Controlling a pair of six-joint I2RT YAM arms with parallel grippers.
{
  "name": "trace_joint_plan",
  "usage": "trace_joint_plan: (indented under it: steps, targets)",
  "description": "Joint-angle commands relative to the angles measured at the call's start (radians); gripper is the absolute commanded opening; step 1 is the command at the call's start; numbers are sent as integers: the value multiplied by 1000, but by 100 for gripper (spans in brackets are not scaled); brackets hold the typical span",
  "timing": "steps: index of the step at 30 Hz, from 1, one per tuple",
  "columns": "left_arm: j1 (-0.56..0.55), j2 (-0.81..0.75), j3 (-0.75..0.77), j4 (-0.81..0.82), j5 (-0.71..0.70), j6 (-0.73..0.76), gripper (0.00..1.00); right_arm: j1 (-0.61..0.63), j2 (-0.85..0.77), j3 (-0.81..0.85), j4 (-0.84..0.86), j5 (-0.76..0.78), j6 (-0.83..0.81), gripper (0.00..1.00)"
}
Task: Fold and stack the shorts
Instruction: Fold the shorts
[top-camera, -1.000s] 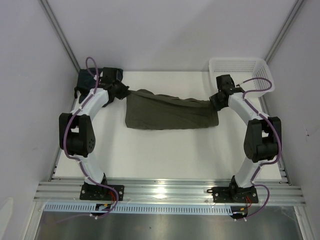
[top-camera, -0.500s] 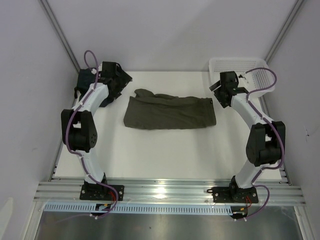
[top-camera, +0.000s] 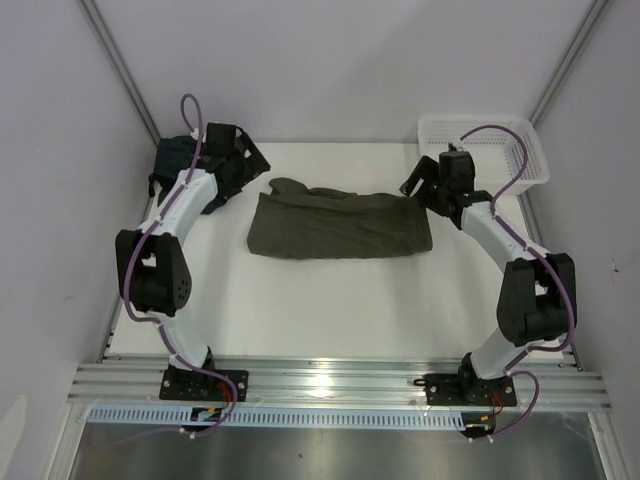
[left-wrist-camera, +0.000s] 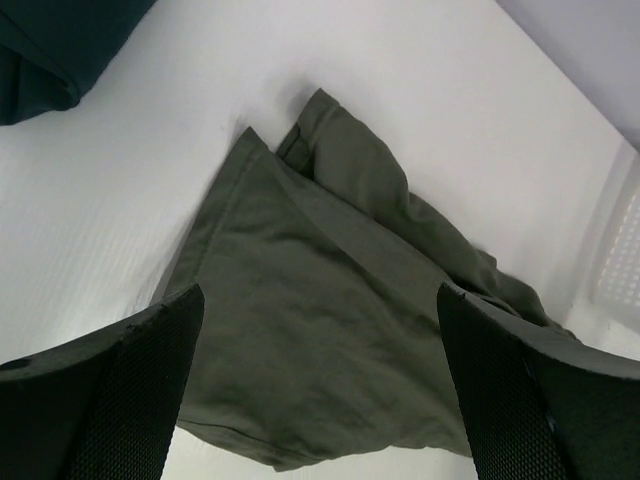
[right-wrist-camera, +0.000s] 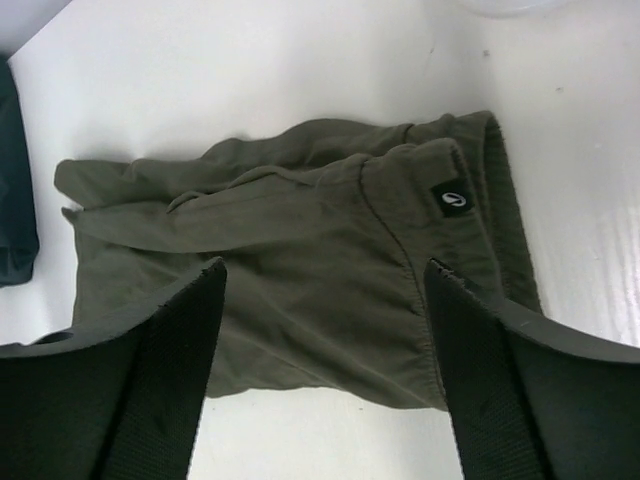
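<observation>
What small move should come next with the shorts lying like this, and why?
Probably lower the right gripper onto the waistband end of the olive-green shorts and close on it, to fold that end over. The shorts lie flat as a long strip, and this gripper and the left gripper hang open near its ends, holding nothing.

shorts (top-camera: 340, 225) on table (top-camera: 330, 300), basket (top-camera: 500, 135) far right

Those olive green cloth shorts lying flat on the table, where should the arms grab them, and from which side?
Take the olive-green cloth shorts by their short ends from above, probably: right gripper on the thick waistband beside the black label, left gripper on the leg-hem edge. They lie flat, so only edges can be pinched.
</observation>
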Motion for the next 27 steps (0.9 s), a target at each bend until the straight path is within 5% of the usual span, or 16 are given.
trace_joint_plan:
  steps: [1,5,10,15,27]
  targets:
    - [-4,43,58,-40,47,19,99,10,13,56,26,-32,-20,80]
    - [-19,103,97,12,96,18,99,18,74,99,21,-37,-20,74]
    - [-24,291,358,-107,34,77,99,36,140,167,-13,-6,-46,80]
    - [-16,433,521,-159,39,104,98,44,195,185,-16,9,-58,75]
    - [7,543,494,-45,205,-57,92,46,184,109,45,40,-40,68]
